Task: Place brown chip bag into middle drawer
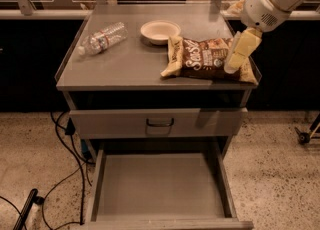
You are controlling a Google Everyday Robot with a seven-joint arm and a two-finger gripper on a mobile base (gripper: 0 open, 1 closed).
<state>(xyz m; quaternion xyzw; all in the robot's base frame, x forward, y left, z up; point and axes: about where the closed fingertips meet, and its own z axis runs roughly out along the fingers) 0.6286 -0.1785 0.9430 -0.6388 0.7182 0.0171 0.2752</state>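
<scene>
gripper [230,41]: over the right end of the brown chip bag [200,59], covering part of it; arm cut off at the top edge
middle drawer [160,184]: near front rim clipped by the bottom edge
brown chip bag: small print unreadable

A crinkly dark-brown chip bag [200,59] with cream ends lies flat on the grey metal desk [125,66], just beside a round white bowl [160,30]. A clear plastic water bottle [102,38] lies on its side, well apart from both. The cream-fingered gripper [230,39] hangs over one end of the bag, fingers spread. Below, a wide shallow grey metal drawer [160,184] stands pulled out.
</scene>
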